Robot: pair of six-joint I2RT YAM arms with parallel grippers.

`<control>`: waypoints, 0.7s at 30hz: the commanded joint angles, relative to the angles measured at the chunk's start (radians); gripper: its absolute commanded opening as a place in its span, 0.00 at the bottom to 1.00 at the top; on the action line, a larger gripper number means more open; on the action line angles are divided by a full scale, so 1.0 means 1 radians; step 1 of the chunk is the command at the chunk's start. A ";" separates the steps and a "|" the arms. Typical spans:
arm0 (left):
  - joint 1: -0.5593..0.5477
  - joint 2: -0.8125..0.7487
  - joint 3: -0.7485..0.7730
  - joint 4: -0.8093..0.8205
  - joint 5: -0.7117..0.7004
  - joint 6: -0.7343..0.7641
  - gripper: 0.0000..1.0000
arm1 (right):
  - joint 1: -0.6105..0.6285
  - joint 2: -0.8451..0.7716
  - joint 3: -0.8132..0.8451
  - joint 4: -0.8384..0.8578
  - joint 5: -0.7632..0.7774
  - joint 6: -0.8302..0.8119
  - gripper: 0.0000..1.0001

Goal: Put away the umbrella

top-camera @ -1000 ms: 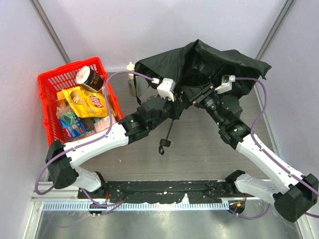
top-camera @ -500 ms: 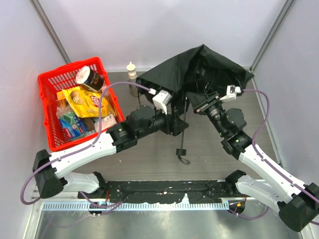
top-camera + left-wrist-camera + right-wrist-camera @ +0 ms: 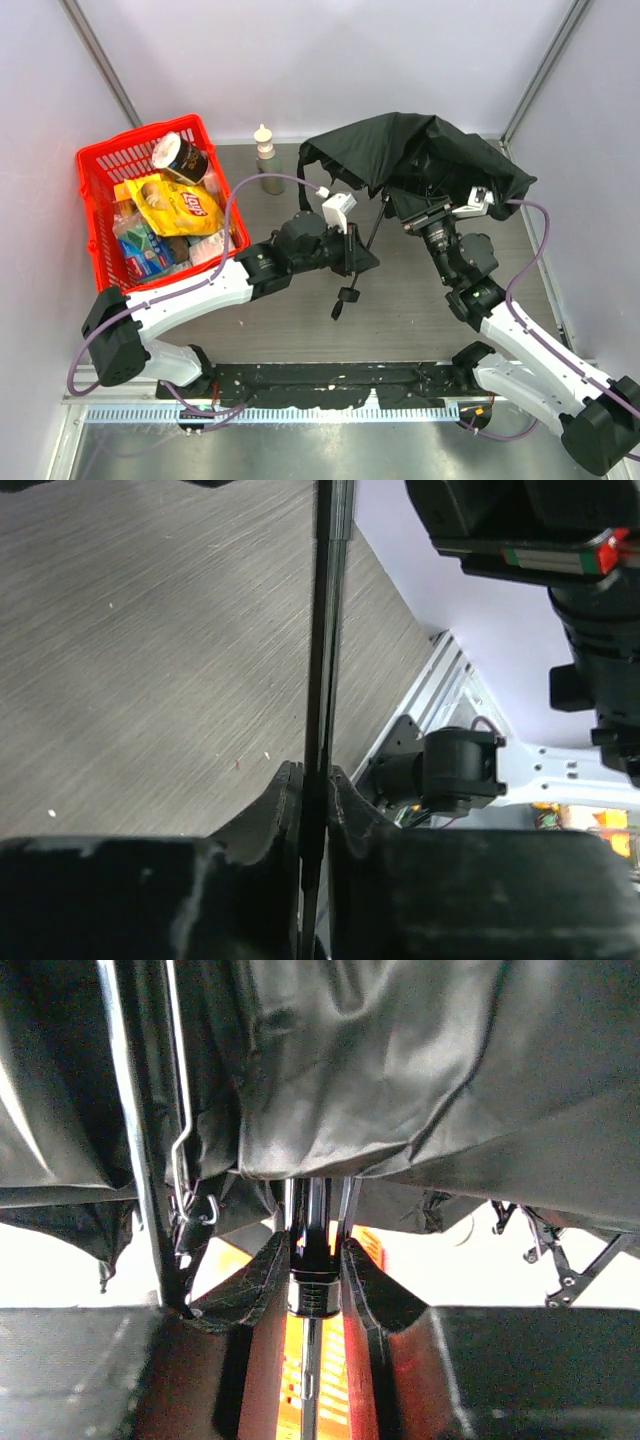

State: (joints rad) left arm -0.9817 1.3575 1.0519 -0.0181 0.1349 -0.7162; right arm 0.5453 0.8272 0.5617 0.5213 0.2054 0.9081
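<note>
The umbrella (image 3: 420,155) is half open at the far right of the table (image 3: 300,310). Its crumpled black canopy (image 3: 400,145) is raised above the surface and spreads out beyond the right gripper. A thin black shaft (image 3: 372,228) slants down from under the fabric toward the near side and ends in a small handle (image 3: 347,297), with the wrist loop (image 3: 337,312) dangling just above the tabletop. The left gripper (image 3: 315,780) pinches the shaft partway along, its fingers (image 3: 285,795) pressed against both sides of it. The right gripper (image 3: 315,1260) is tucked under the canopy, its fingers (image 3: 255,1285) clamped on the shaft's thicker collar among the bare ribs. A red basket (image 3: 95,165) full of groceries stands at the far left, well apart, and a small bottle (image 3: 266,160) stands between it and the umbrella.
</note>
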 commanded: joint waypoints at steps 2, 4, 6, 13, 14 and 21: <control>0.005 0.008 0.040 -0.025 0.000 0.035 0.00 | -0.007 -0.051 0.090 0.036 0.029 -0.069 0.00; 0.005 0.005 0.051 -0.034 -0.029 0.070 0.00 | -0.007 -0.037 0.150 -0.161 0.003 -0.077 0.17; 0.005 -0.003 0.045 -0.002 -0.034 0.089 0.00 | -0.007 -0.031 0.170 -0.239 -0.037 -0.077 0.30; 0.006 -0.008 0.057 0.050 -0.098 0.121 0.00 | -0.005 -0.027 0.122 -0.264 -0.077 -0.002 0.48; 0.005 -0.006 0.066 0.041 -0.109 0.126 0.00 | -0.005 -0.022 0.129 -0.292 -0.072 0.014 0.49; 0.005 -0.012 0.069 0.052 -0.190 0.138 0.00 | 0.004 -0.049 0.181 -0.504 0.005 0.095 0.64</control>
State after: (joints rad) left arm -0.9794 1.3697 1.0637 -0.0700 0.0177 -0.6209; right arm 0.5411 0.8051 0.6861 0.1272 0.1520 0.9352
